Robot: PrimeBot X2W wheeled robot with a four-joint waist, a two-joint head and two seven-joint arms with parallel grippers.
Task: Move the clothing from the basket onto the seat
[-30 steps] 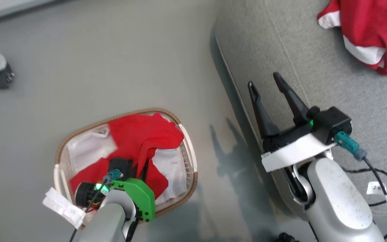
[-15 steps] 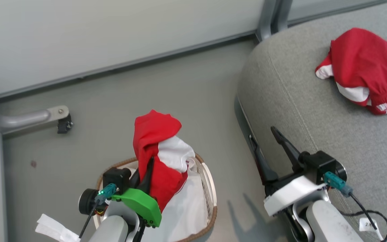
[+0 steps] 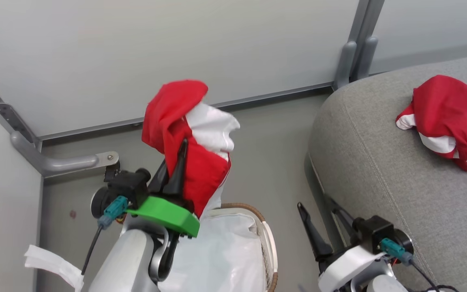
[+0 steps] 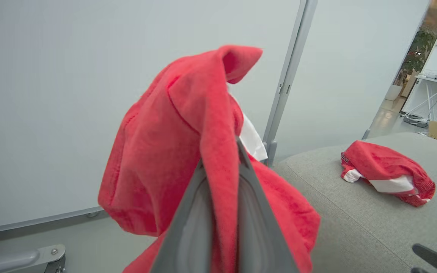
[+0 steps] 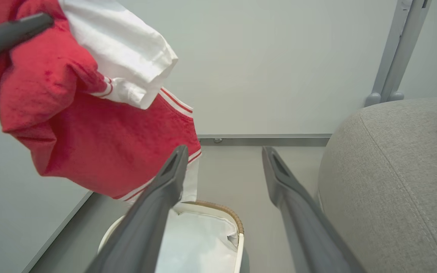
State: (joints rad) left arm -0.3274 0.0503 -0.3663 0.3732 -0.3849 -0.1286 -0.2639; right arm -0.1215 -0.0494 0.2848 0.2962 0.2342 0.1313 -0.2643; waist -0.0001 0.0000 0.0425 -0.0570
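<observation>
My left gripper (image 3: 181, 147) is shut on a red garment with white trim (image 3: 185, 117), held high above the basket (image 3: 272, 243), whose white liner (image 3: 221, 251) lies bare. In the left wrist view the red garment (image 4: 188, 144) drapes over both fingers of the left gripper (image 4: 220, 159). A second red garment (image 3: 448, 117) lies bunched on the grey seat (image 3: 379, 170) at the right. My right gripper (image 3: 315, 205) stands open beside the seat's front edge with nothing between its fingers; in its own view the right gripper (image 5: 225, 151) points over the basket's brown rim (image 5: 222, 208).
Pale wall panels close off the back and left, with a grey upright post (image 3: 357, 44) behind the seat's corner. A grey metal bracket (image 3: 55, 162) sticks out of the left wall low over the floor. Grey floor (image 3: 274, 162) runs between basket and seat.
The left gripper has lifted the red garment out of the basket and well above it. The head camera has tilted up, shifting the whole picture. The right gripper stays open by the seat.
</observation>
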